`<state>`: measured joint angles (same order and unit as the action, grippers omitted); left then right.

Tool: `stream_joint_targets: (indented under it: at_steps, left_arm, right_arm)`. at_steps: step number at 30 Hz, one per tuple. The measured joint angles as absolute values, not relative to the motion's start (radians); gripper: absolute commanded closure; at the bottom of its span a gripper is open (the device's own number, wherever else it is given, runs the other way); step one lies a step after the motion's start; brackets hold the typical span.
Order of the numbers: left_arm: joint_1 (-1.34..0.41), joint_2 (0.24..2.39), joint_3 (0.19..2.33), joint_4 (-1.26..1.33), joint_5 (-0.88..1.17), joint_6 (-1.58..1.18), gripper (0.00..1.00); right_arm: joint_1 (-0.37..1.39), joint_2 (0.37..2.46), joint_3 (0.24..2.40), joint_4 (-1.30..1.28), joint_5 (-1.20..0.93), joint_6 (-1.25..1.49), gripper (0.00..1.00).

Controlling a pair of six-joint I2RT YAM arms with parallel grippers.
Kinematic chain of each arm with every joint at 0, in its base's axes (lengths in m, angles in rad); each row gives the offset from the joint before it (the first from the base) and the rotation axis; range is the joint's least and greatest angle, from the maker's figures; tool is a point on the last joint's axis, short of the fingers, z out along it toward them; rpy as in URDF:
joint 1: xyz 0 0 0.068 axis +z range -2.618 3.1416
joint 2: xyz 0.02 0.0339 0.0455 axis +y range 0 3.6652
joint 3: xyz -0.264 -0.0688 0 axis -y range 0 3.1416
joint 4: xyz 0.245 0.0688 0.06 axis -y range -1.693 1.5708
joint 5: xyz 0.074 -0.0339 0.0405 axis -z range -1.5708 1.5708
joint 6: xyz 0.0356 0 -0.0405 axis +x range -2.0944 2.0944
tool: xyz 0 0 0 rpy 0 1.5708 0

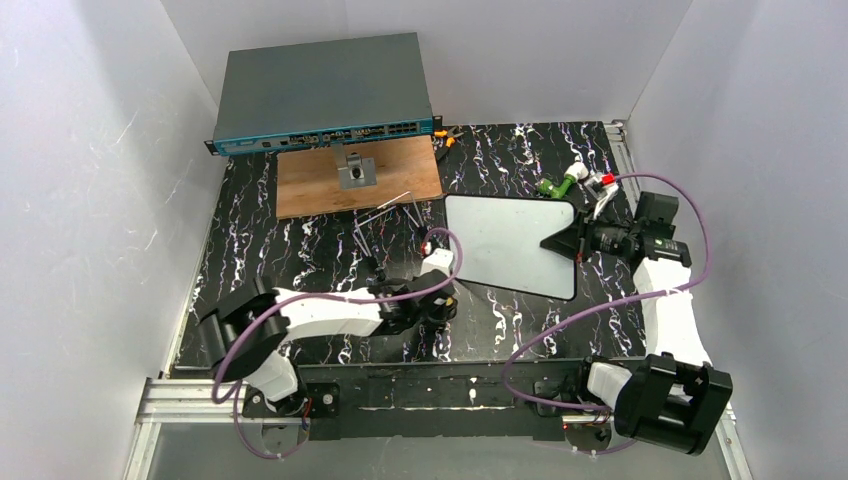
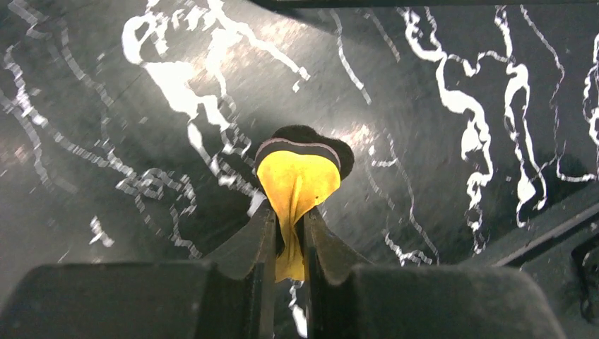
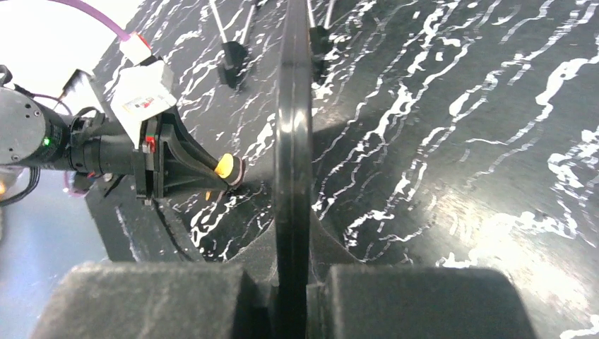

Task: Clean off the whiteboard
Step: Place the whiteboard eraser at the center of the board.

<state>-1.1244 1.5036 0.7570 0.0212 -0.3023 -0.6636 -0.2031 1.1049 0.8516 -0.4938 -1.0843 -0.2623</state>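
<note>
White walls box in the black marbled desk (image 1: 250, 250), and I see the whiteboard (image 1: 510, 245) right of centre on it, just in front of the right corner of the brown wooden panel (image 1: 310, 190), with a blue-grey network switch (image 1: 325, 90) further back. My right jaws are clenched on the board's right edge, its black rim standing edge-on between them in the wrist view. My left jaws are grasping a small yellow eraser (image 2: 297, 180) with a black felt face, near the board's lower left corner.

Whiteboard (image 1: 512, 245) smooth, white; tabletop (image 1: 300, 250) glossy black marbled; panel (image 1: 400, 175) matt wood; eraser (image 2: 297, 180) yellow, soft-looking.
</note>
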Motion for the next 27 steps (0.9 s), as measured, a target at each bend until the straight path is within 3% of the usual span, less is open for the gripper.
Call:
stream_joint_targets:
  at_steps: [2, 6, 10, 15, 17, 20, 23, 27]
  left_arm:
    - [-1.121, 1.578, 0.82, 0.008, -0.295, -0.668, 0.98]
    - [-1.116, 1.689, 0.925, -0.001, -0.27, -0.675, 0.6]
    - [-1.114, 1.746, 0.979, -0.015, -0.253, -0.675, 0.28]
    - [-1.112, 1.731, 0.97, -0.023, -0.253, -0.681, 0.08]
    - [-1.106, 1.693, 0.939, -0.009, -0.249, -0.676, 0.02]
    - [-1.093, 1.612, 0.888, 0.02, -0.232, -0.655, 0.02]
    - [-1.065, 1.53, 0.841, 0.057, -0.19, -0.627, 0.1]
    - [-1.021, 1.536, 0.849, 0.067, -0.127, -0.613, 0.13]
  right_arm:
    - [-0.24, 1.088, 0.858, -0.519, -1.076, -0.279, 0.99]
    - [-0.307, 1.063, 0.859, -0.537, -1.072, -0.295, 0.99]
    - [-0.335, 1.06, 0.859, -0.546, -1.072, -0.3, 0.99]
    - [-0.336, 1.06, 0.859, -0.552, -1.074, -0.299, 0.99]
    - [-0.336, 1.06, 0.859, -0.552, -1.08, -0.299, 0.99]
    - [-0.336, 1.06, 0.859, -0.552, -1.095, -0.299, 0.99]
    - [-0.336, 1.06, 0.859, -0.552, -1.112, -0.299, 0.99]
    - [-0.336, 1.06, 0.859, -0.552, -1.129, -0.295, 0.99]
